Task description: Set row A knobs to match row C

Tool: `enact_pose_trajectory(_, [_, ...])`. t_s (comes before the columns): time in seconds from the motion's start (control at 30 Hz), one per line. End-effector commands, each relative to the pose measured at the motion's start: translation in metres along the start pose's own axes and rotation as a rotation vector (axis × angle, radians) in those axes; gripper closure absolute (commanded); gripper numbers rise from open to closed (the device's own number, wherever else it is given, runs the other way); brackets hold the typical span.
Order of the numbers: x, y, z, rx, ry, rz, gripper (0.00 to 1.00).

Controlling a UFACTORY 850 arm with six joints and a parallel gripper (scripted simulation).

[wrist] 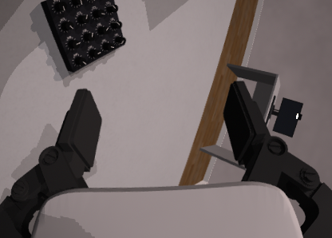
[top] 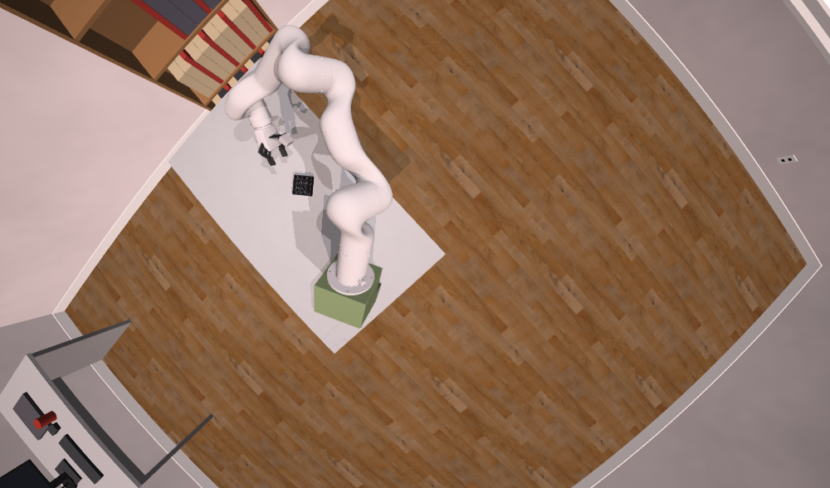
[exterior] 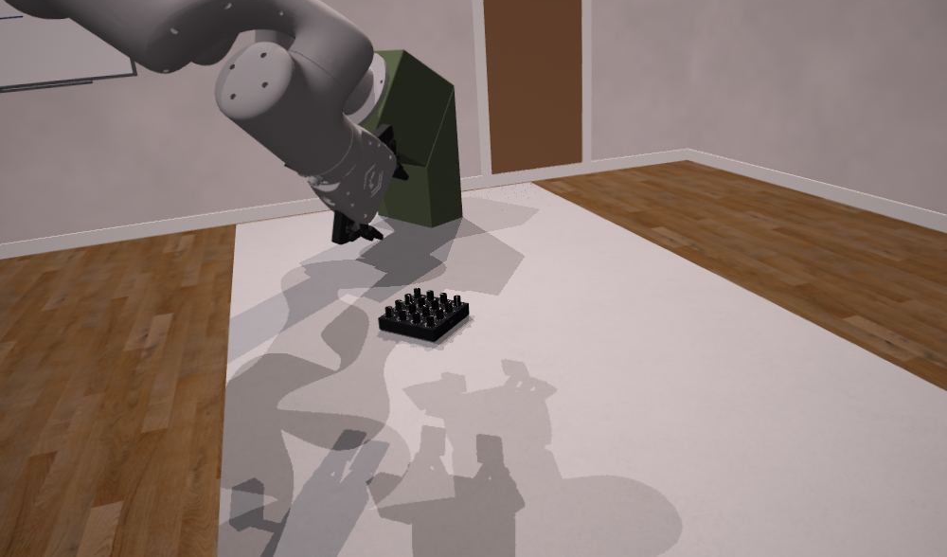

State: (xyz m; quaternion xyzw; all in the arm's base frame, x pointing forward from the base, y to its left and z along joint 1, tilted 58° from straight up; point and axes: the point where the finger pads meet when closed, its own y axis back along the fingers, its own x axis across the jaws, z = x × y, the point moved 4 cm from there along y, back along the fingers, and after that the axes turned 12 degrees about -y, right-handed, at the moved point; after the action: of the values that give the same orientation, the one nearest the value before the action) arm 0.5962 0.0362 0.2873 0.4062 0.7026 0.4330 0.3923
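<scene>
Black knob box sits on the pale table, knobs up; gripper is above the table and off to one side of the box, fingers spread wide, nothing between them. White arm rises from the green pedestal, bends over past the box; wrist tilted, not plumb.

Seen from above, with twelve at the picture's top, the knob box is sitting on the table. The gripper is hanging over the table at the box's eleven o'clock. The arm is standing on a block at five.
</scene>
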Motion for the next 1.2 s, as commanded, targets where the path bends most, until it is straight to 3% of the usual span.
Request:
enact_pose_trajectory(0.0, [0.0, 0.001, 0.0, -0.001, 0.0, 0.0, 0.0])
enact_pose_trajectory(0.63, [0.0, 0.0, 0.0, 0.0, 0.01, -0.005, 0.0])
enact_pose_trajectory(1.17, [-0.015, -0.034, -0.007, 0.082, 0.377, -0.156, 0.0])
